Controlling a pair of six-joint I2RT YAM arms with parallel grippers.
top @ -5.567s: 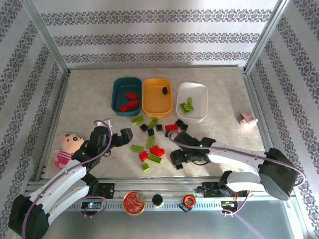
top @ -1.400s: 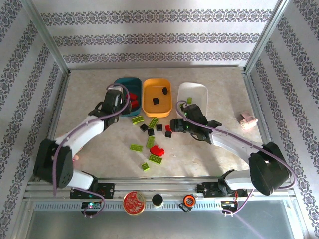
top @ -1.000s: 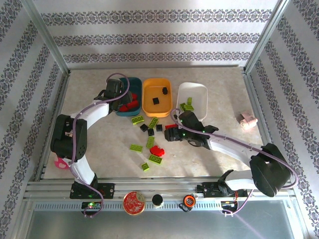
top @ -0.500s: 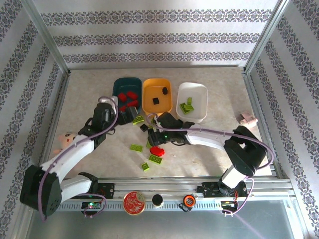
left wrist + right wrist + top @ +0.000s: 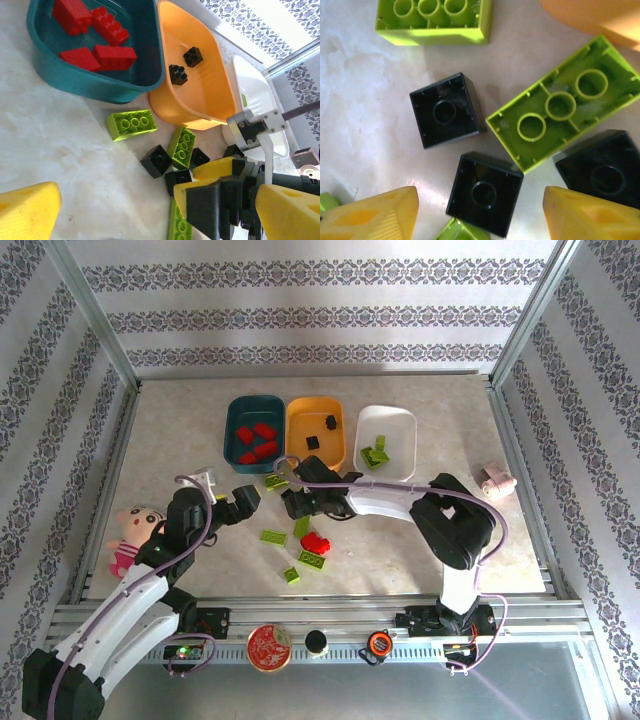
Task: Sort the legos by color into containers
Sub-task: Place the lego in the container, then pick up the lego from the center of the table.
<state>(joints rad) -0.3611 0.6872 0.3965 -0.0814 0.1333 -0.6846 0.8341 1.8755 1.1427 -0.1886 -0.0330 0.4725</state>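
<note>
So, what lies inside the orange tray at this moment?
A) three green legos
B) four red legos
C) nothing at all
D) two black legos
D: the left wrist view shows the orange tray holding two black legos and no other color, while the red legos lie in the teal tray beside it.
</note>
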